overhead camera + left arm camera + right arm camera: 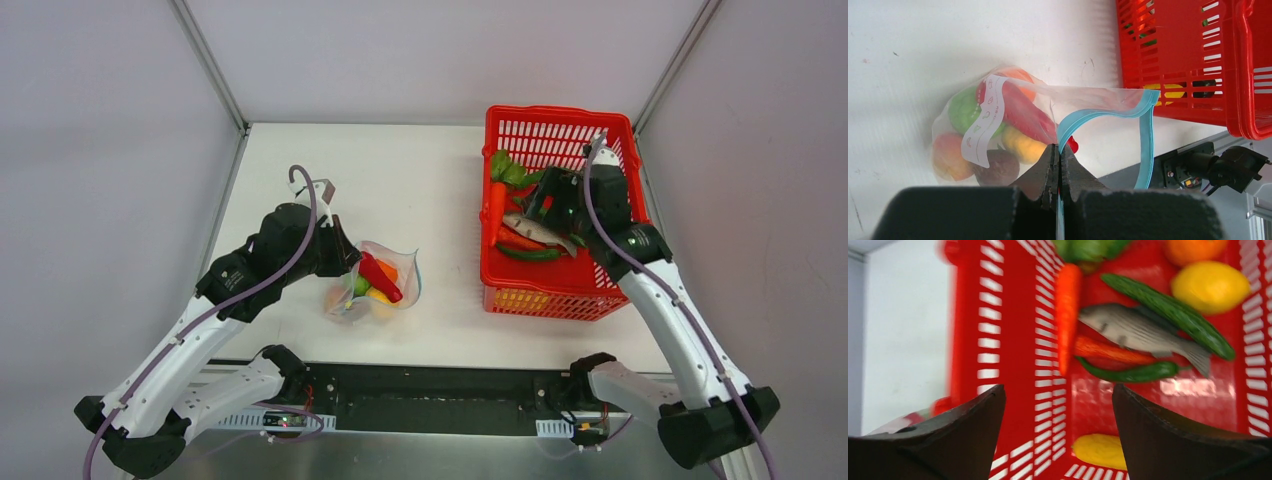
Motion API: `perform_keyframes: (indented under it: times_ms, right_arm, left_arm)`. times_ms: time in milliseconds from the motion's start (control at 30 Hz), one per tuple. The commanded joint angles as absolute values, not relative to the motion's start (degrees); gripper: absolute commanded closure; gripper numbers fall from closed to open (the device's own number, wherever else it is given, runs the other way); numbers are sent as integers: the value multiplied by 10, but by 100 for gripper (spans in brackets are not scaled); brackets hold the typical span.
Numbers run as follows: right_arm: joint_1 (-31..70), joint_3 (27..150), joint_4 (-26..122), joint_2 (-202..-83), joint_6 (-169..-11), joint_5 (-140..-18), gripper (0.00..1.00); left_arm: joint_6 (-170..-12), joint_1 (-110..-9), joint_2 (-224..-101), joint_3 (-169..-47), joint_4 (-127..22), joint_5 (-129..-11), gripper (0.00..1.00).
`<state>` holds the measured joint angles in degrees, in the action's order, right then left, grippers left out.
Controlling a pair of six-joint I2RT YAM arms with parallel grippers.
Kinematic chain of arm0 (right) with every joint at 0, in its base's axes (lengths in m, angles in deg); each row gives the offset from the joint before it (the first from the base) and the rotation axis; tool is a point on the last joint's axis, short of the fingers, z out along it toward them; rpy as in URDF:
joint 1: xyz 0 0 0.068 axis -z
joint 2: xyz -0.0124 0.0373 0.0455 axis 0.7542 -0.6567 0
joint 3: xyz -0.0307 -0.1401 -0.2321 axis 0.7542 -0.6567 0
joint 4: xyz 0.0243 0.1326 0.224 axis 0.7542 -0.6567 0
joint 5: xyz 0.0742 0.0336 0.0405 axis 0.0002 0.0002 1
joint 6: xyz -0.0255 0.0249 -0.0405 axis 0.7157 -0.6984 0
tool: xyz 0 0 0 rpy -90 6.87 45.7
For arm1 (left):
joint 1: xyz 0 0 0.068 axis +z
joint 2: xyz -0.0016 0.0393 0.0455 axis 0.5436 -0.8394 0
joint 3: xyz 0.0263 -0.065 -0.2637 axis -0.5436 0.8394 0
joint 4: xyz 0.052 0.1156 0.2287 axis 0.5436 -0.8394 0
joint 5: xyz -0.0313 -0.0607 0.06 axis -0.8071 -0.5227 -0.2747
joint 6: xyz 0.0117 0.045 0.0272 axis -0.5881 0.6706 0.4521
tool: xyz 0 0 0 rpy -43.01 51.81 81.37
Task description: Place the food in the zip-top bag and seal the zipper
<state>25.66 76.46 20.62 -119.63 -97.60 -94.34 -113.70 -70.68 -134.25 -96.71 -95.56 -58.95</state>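
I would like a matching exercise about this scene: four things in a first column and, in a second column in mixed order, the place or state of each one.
Column one:
1. left pincer
2. right pincer
3. fish
4. red pepper

Column two:
A. open, above the red basket
B. lying in the red basket
C. shut on the blue strip of the clear bag
D. inside the clear bag

Pairs: 1-C, 2-A, 3-B, 4-D
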Motion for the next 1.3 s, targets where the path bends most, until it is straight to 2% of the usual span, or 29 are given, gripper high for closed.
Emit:
perform_keyframes:
  times_ms: [0, 267, 433, 767, 1267]
  right_arm:
    - [334, 767, 108, -1248, -997, -862, 19]
    - [346, 756, 61, -1317, -950, -756, 21]
    - [345, 743, 33, -1339, -948, -743, 20]
    - [342, 726, -45, -1381, -964, -794, 17]
    - [310, 692, -86, -1420, -1011, -850, 6]
  left_arm:
    - [-1137, -701, -1334, -981, -937, -594, 100]
    - [-1135, -701, -1335, -981, -939, -593, 100]
    - [-1132, -701, -1339, -982, -940, -594, 100]
    - [-1125, -701, -1343, -979, -936, -599, 100]
    - [-1116, -701, -1344, -967, -923, -605, 100]
